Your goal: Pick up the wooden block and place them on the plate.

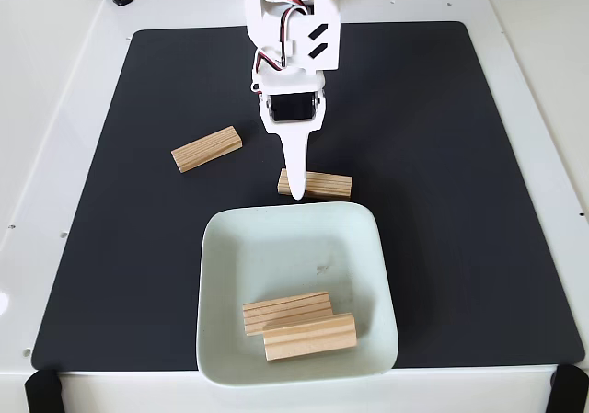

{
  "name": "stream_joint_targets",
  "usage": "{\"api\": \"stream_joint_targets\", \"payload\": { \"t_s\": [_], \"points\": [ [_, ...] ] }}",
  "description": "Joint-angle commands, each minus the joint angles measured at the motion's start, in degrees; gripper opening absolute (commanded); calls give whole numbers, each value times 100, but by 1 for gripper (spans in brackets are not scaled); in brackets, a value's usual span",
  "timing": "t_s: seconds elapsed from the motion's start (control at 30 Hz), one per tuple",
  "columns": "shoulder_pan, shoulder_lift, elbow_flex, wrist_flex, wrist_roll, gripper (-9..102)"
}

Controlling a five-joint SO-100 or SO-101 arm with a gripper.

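— Where do the blocks lie in the fixed view?

— Two wooden blocks (297,324) rest side by side, touching, in the near part of the plate (276,238). A third block (319,185) lies on the black mat (442,155) just beyond the plate's far rim; a fourth (206,149) sits to its left, well apart.

— And the gripper?

— The white gripper (295,190) points down at the third block's left end. Whether it is parted or clamped cannot be told.

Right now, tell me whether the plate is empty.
Not empty: two wooden blocks lie side by side inside the plate, near its front rim.
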Motion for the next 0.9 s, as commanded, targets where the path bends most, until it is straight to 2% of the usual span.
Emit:
{"api": "stream_joint_targets", "payload": {
  "t_s": [0.0,0.87],
  "points": [
    [9,18,-185,-53,-79,33],
    [0,-220,-167,18,-88,33]
  ]
}}
